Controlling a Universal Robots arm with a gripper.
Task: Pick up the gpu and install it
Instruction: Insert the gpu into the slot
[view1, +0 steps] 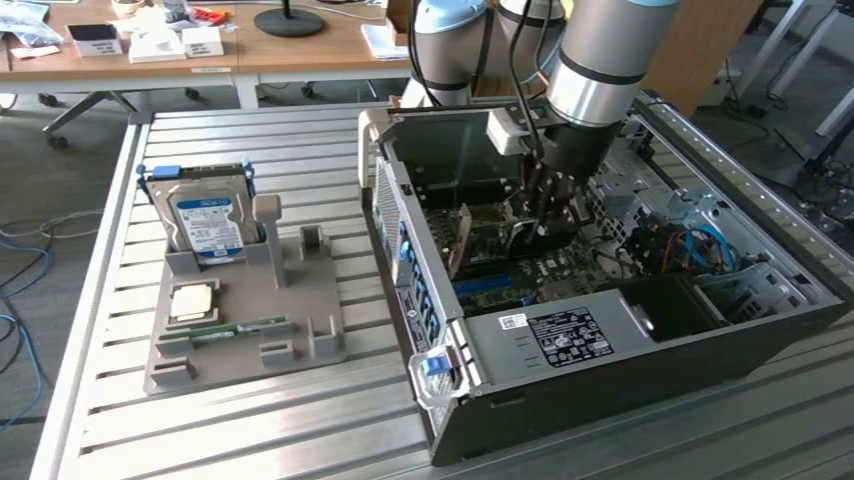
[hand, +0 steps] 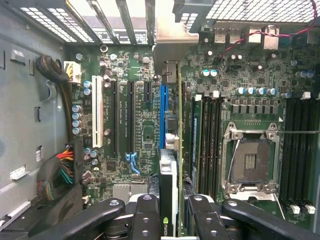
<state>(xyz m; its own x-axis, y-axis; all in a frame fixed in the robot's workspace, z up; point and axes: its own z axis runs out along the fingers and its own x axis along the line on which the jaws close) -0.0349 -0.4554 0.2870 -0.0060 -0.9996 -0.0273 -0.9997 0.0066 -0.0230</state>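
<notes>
The gpu (hand: 169, 182) stands on edge between my gripper's (hand: 169, 217) two black fingers (hand: 142, 215), which are shut on it. Its silver end bracket (hand: 172, 30) reaches to the case's rear slot openings. The card sits directly over the long blue expansion slot (hand: 163, 102) on the green motherboard; whether it is seated I cannot tell. In the exterior view my gripper (view1: 545, 220) is deep inside the open computer case (view1: 601, 345), with the gpu (view1: 470, 240) upright below it.
A grey parts holder (view1: 307, 345) on the slatted table carries a hard drive (view1: 211, 215), a processor chip (view1: 195, 300) and a RAM stick (view1: 234, 331). On the board are an empty processor socket (hand: 250, 160), memory slots (hand: 207, 140) and cable bundles (hand: 60, 170).
</notes>
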